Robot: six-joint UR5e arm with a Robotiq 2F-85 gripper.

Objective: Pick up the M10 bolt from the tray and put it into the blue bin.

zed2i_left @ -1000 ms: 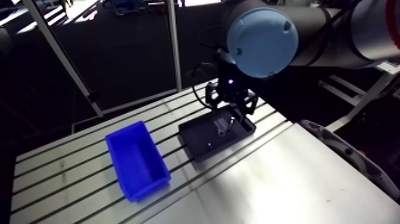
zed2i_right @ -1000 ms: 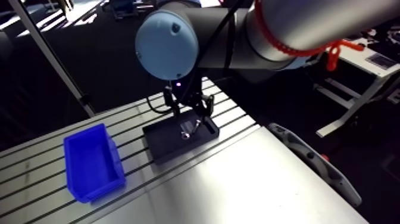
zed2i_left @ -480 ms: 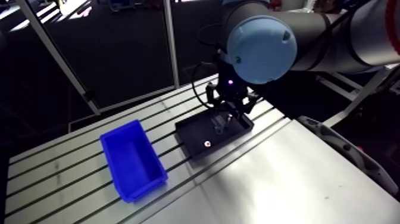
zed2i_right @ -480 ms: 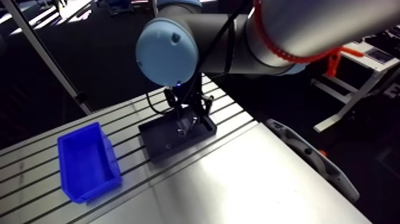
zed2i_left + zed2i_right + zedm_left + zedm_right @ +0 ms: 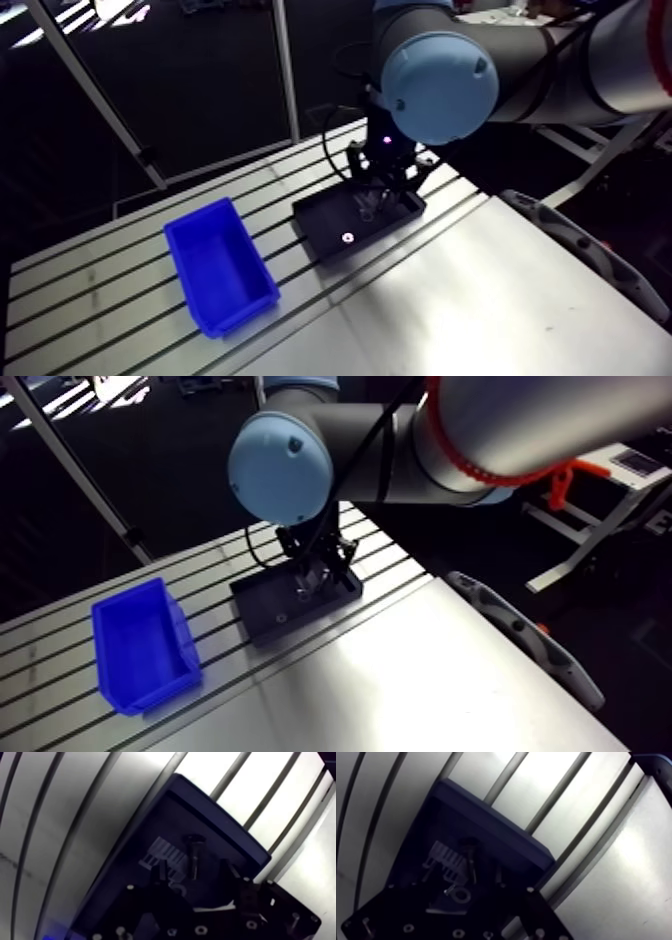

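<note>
I see the surface in two parts: a slotted stretch with long dark grooves and, nearer the arm camera, a plain smooth sheet. Two things rest on the slotted stretch, a blue bin and a dark tray. They sit apart, the tray just beside the smooth sheet.

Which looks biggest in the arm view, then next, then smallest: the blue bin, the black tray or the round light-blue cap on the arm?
1. light-blue cap and blue bin: they look about alike, and the cap sits much nearer the camera, so I won't rank them.
2. black tray: smallest.
</note>
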